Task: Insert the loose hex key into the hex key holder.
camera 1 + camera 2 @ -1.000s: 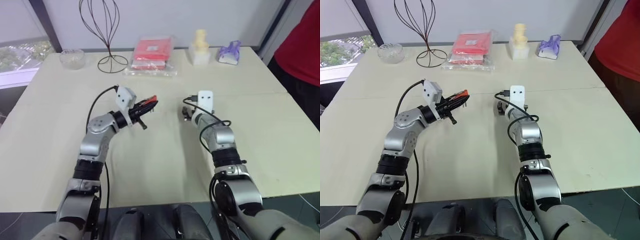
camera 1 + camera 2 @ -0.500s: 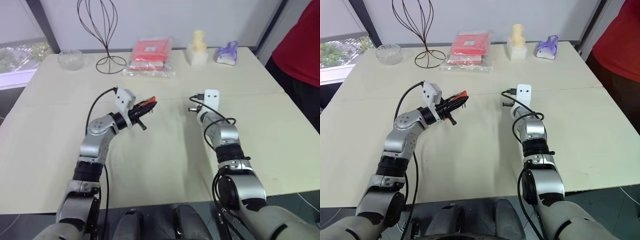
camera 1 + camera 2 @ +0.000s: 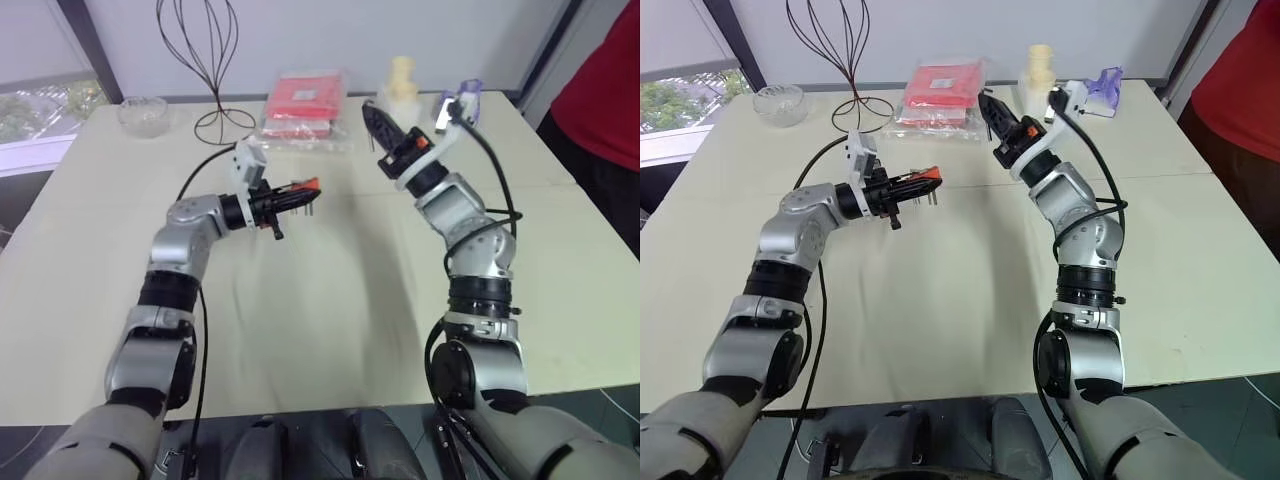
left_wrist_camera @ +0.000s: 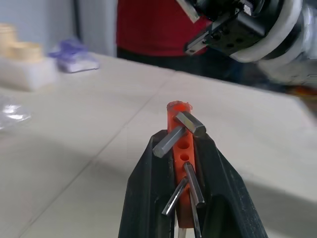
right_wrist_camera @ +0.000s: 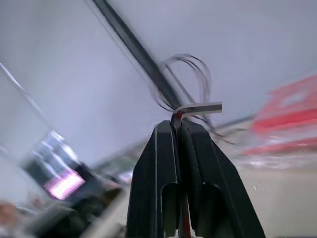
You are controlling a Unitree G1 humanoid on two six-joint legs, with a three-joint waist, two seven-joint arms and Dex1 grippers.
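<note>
Red-orange hex key holder (image 4: 181, 148) (keys fanned out) and grey loose hex key (image 5: 198, 107), both aloft.

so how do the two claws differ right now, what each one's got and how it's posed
The left claw is shut on the hex key holder, a red-orange block with short keys; the right claw is shut on the loose hex key, a thin grey rod. In the head views the left claw points sideways toward the right arm, low over the table, while the right claw is raised and tilted upward. Both have black fingers and hold their item above the table.
</note>
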